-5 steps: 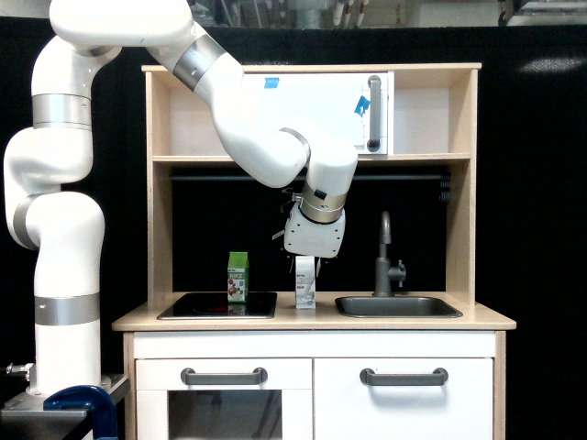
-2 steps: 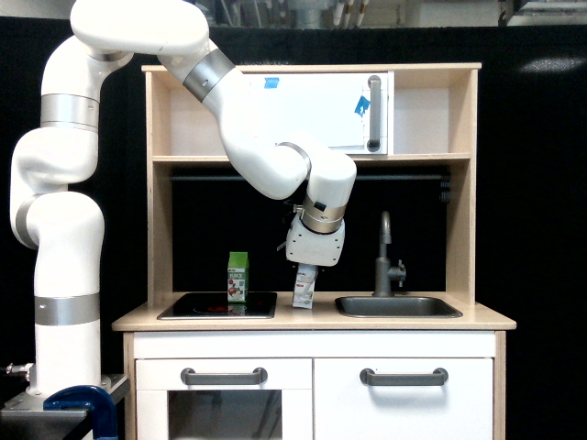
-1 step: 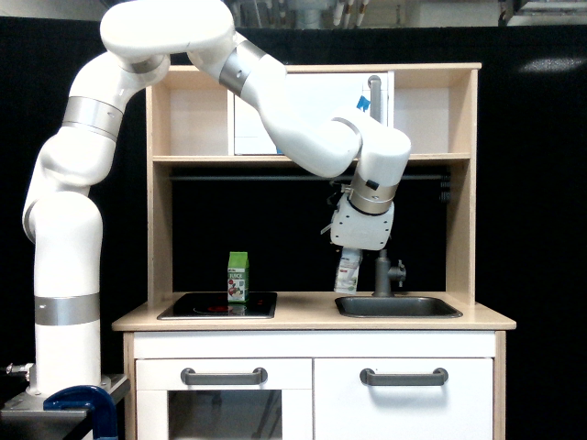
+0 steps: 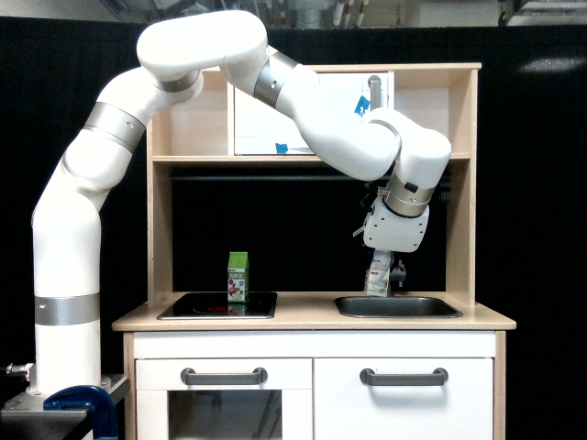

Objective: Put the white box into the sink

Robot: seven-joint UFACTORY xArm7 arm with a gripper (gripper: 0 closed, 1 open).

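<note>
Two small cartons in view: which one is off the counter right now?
The white box, hanging tilted from the gripper above the sink, in front of the faucet. The green-topped juice carton stands upright on the black stove top.

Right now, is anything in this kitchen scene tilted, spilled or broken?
Only the white box: it hangs tilted in the gripper above the sink, not yet inside. The green carton stands upright. No spill or damage shows.
</note>
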